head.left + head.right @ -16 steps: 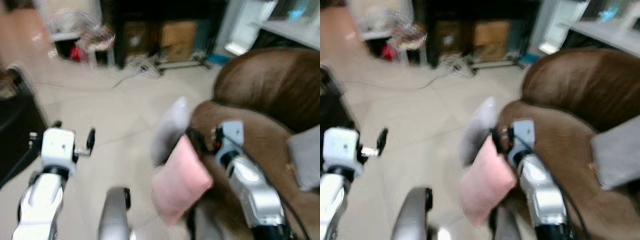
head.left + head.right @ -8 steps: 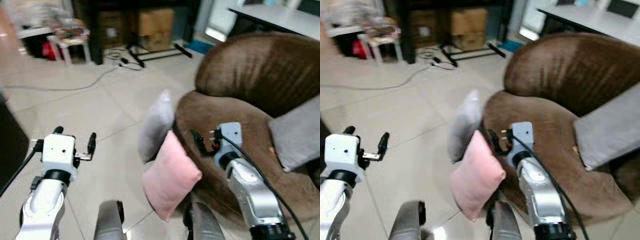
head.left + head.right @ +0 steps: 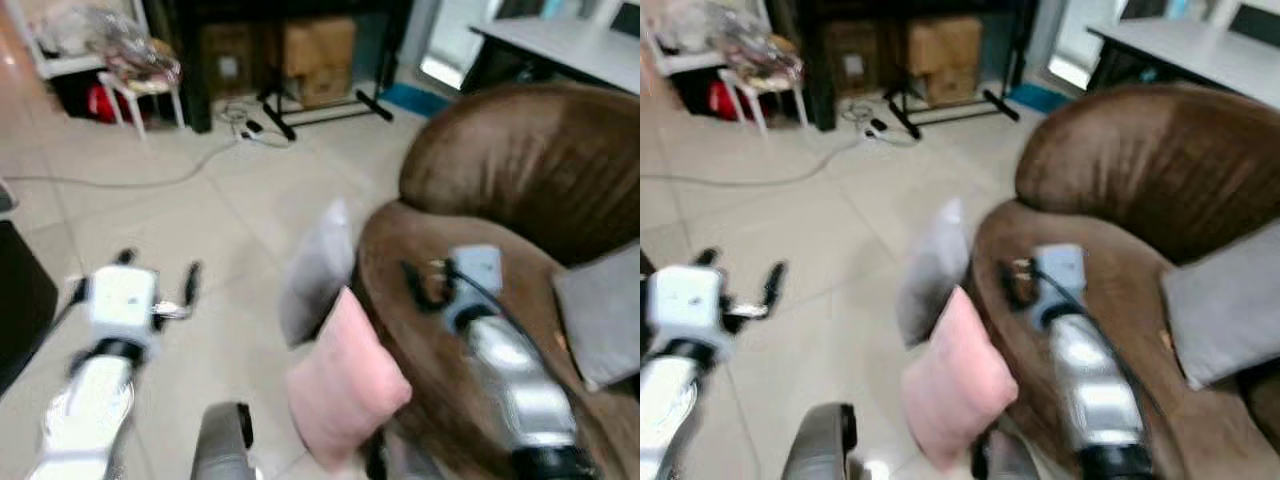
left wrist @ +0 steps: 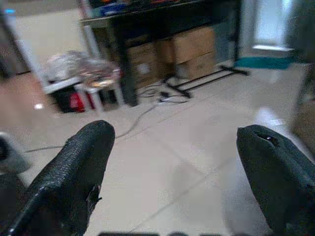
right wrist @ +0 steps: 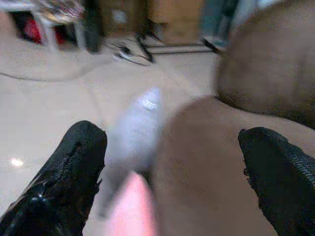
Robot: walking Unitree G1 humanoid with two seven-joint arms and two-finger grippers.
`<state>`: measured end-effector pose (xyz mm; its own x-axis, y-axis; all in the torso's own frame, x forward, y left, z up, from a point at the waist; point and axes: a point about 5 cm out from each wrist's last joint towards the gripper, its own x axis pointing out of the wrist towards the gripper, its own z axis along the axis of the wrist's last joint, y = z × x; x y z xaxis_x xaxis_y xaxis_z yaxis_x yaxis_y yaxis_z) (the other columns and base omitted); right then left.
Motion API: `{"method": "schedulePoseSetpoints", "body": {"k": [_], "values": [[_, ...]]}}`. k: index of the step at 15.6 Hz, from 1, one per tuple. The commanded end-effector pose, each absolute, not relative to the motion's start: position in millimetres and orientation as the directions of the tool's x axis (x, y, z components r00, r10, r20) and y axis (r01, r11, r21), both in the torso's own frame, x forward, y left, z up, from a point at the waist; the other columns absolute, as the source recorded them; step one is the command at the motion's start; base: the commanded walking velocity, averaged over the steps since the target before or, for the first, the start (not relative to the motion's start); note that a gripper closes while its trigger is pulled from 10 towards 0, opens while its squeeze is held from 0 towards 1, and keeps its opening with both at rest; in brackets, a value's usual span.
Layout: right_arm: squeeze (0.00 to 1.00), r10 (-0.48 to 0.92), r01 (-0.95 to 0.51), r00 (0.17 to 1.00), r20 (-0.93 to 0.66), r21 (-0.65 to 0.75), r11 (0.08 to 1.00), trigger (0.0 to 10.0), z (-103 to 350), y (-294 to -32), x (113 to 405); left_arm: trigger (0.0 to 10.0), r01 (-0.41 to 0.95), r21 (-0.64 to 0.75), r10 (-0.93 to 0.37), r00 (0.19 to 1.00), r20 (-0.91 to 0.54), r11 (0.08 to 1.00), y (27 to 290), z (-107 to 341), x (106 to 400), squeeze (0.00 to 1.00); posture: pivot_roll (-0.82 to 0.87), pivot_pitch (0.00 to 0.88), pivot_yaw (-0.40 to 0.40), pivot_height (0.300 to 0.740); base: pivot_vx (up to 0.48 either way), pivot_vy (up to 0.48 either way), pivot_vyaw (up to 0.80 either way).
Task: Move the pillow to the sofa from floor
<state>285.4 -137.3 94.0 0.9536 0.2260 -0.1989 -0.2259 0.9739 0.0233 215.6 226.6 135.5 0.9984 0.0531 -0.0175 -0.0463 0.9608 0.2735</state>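
both arms raised forward; left gripper (image 4: 172,162) spread, right gripper (image 5: 172,167) spread over sofa (image 3: 1120,300).

You're looking at a pale tiled floor (image 3: 150,230) — on it a pink pillow (image 3: 345,390) and a grey pillow (image 3: 315,270) lean against the brown sofa (image 3: 500,190), which carries another grey cushion (image 3: 605,315) — cables (image 3: 200,165) trail farther back.

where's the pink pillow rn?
The pink pillow stands on the floor low in the head views, leaning against the brown sofa, just in front of a grey pillow and below the right gripper.
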Motion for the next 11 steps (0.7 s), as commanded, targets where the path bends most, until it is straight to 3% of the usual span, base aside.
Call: {"method": "schedulePoseSetpoints", "body": {"k": [1,6,11], "values": [[0.00,0.201,-0.206,0.957,-0.209,0.000,0.979,10.0,92.7,-147.4,283.5,10.0,-0.017,0.261,0.021,1.000,-0.009,0.965,218.1,136.5,218.4,0.00,0.04,0.000,-0.073,0.580,0.311,0.000,0.00],[0.00,0.241,-0.244,0.941,-0.237,0.016,0.970,10.0,87.8,-145.6,281.9,10.0,-0.017,0.296,0.021,1.000,-0.011,0.955,216.9,135.1,220.6,0.00,0.03,0.000,-0.066,0.580,0.061,0.000,0.00],[0.00,0.298,-0.304,0.914,-0.273,0.023,0.952,10.0,81.4,-140.8,285.6,10.0,0.008,0.315,0.002,0.999,-0.032,0.949,220.5,133.8,222.4,0.00,0.03,0.000,-0.058,0.525,0.000,0.000,0.00]]}}
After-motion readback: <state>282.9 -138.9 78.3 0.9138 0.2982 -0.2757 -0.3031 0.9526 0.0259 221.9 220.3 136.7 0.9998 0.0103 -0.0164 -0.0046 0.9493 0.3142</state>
